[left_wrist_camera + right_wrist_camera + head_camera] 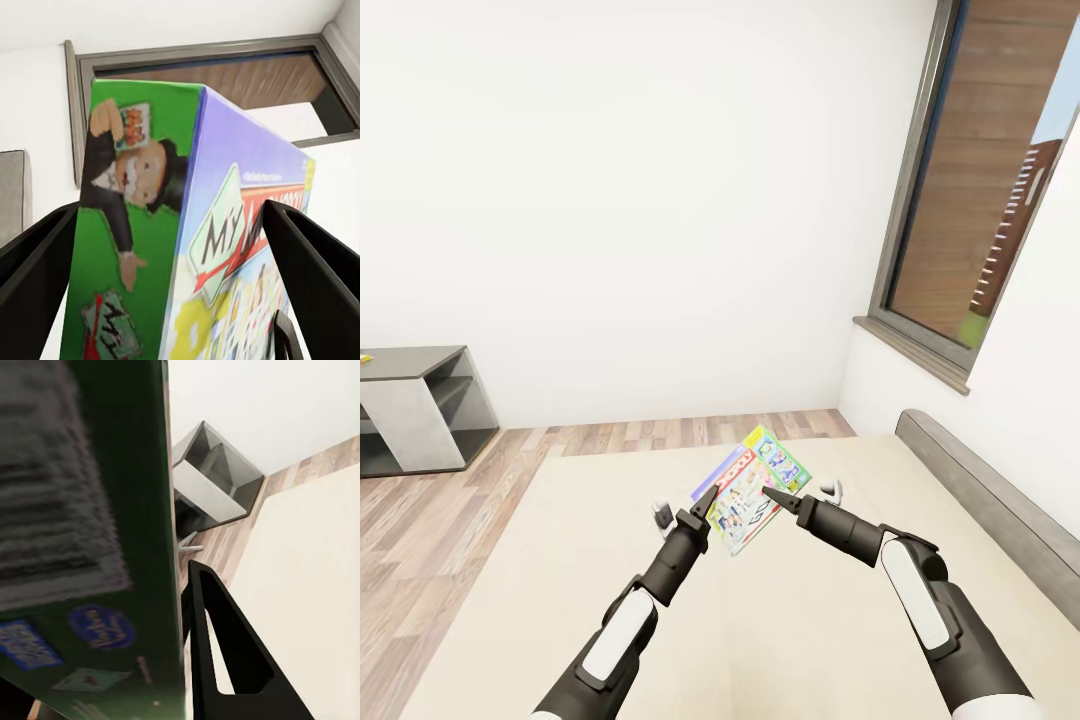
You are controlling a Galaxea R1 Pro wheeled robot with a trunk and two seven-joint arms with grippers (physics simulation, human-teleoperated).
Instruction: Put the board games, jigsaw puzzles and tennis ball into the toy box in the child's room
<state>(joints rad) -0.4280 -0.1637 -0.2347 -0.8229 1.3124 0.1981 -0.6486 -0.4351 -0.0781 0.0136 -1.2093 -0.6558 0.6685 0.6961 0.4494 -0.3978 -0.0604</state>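
Two tools (pixel 705 503) (pixel 772 497) flank the Monopoly box (pixel 752 489) (above the bed (pixel 560 560)).

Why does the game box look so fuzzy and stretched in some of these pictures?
Left wrist view: the Monopoly box sits so close that it looks huge and stretched, its print soft. Right wrist view: a box side is smeared, its lettering unreadable. Head view: the boxes look small, evenly lit, without glare.

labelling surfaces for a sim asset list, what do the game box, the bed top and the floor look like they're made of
Game box: looks like printed glossy cardboard, with sharp folded edges and full-colour artwork.
Bed top: plain beige, matte, probably fabric; no weave visible.
Floor: wood planks with staggered joints and grain, possibly laminate.
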